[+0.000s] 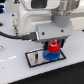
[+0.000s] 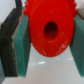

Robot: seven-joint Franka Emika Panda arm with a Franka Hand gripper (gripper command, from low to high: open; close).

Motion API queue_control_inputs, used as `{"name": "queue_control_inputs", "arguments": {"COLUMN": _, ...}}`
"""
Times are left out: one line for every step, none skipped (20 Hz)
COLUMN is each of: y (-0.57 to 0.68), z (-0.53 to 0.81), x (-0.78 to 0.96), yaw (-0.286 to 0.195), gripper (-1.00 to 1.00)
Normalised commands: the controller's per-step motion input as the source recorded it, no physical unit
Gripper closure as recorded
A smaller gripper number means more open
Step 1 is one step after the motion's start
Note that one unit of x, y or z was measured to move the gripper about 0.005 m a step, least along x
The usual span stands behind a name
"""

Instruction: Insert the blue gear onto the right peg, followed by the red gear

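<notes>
White table surface point(image 1: 15, 70) fills the exterior view, and on it lies a light silver plate with a black rim point(image 1: 34, 58). At the plate's end toward the exterior view's right sits the blue gear point(image 1: 50, 55), flat on the plate, only its lower edge showing beneath what is above it. The red gear point(image 1: 53, 48) stands directly over the blue gear, touching or almost touching it; which of the two I cannot tell. The gripper point(image 1: 54, 44) comes down from the white arm body point(image 1: 37, 20) and closes around the red gear from both sides. The right peg is hidden under the gears. A black cable point(image 1: 12, 35) runs along the arm toward the exterior view's left.

Seen from the wrist view, the red gear point(image 2: 50, 31) fills the middle, its toothed rim and dark central hole plain. Teal finger pads point(image 2: 22, 47) press against its flanks on either side, so the gripper point(image 2: 50, 40) is clamped on it. Pale surface shows below, blurred.
</notes>
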Motion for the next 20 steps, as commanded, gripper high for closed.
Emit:
{"name": "queue_control_inputs", "arguments": {"y": -0.19, "z": -0.31, "x": 0.02, "yaw": 0.000, "gripper": 1.00}}
{"name": "queue_control_inputs", "arguments": {"y": -0.16, "z": -0.34, "x": 0.02, "yaw": 0.000, "gripper": 1.00}}
{"name": "queue_control_inputs", "arguments": {"y": -0.05, "z": -0.34, "x": 0.02, "yaw": 0.000, "gripper": 1.00}}
{"name": "queue_control_inputs", "arguments": {"y": 0.01, "z": -0.16, "x": 0.04, "yaw": 0.000, "gripper": 1.00}}
{"name": "queue_control_inputs", "arguments": {"y": 0.00, "z": -0.20, "x": 0.05, "yaw": 0.000, "gripper": 1.00}}
{"name": "queue_control_inputs", "arguments": {"y": 0.00, "z": -0.09, "x": 0.06, "yaw": 0.000, "gripper": 1.00}}
{"name": "queue_control_inputs", "arguments": {"y": 0.00, "z": -0.11, "x": 0.06, "yaw": 0.000, "gripper": 1.00}}
{"name": "queue_control_inputs", "arguments": {"y": 0.00, "z": -0.15, "x": 0.06, "yaw": 0.000, "gripper": 1.00}}
{"name": "queue_control_inputs", "arguments": {"y": 0.00, "z": -0.33, "x": 0.04, "yaw": 0.000, "gripper": 1.00}}
{"name": "queue_control_inputs", "arguments": {"y": 0.00, "z": -0.37, "x": 0.03, "yaw": 0.000, "gripper": 1.00}}
{"name": "queue_control_inputs", "arguments": {"y": 0.00, "z": -0.35, "x": 0.02, "yaw": 0.000, "gripper": 1.00}}
{"name": "queue_control_inputs", "arguments": {"y": 0.00, "z": -0.28, "x": 0.01, "yaw": 0.000, "gripper": 1.00}}
{"name": "queue_control_inputs", "arguments": {"y": 0.00, "z": -0.34, "x": 0.00, "yaw": 0.000, "gripper": 1.00}}
{"name": "queue_control_inputs", "arguments": {"y": 0.00, "z": -0.24, "x": 0.01, "yaw": 0.000, "gripper": 1.00}}
{"name": "queue_control_inputs", "arguments": {"y": 0.00, "z": -0.17, "x": 0.01, "yaw": 0.000, "gripper": 1.00}}
{"name": "queue_control_inputs", "arguments": {"y": 0.00, "z": -0.02, "x": -0.01, "yaw": 0.000, "gripper": -1.00}}
{"name": "queue_control_inputs", "arguments": {"y": 0.02, "z": 0.09, "x": -0.01, "yaw": 0.000, "gripper": -1.00}}
{"name": "queue_control_inputs", "arguments": {"y": 0.04, "z": 0.23, "x": -0.01, "yaw": 0.000, "gripper": -1.00}}
{"name": "queue_control_inputs", "arguments": {"y": 0.06, "z": 0.33, "x": -0.01, "yaw": 0.000, "gripper": -1.00}}
{"name": "queue_control_inputs", "arguments": {"y": 0.09, "z": 0.42, "x": -0.02, "yaw": 0.000, "gripper": -1.00}}
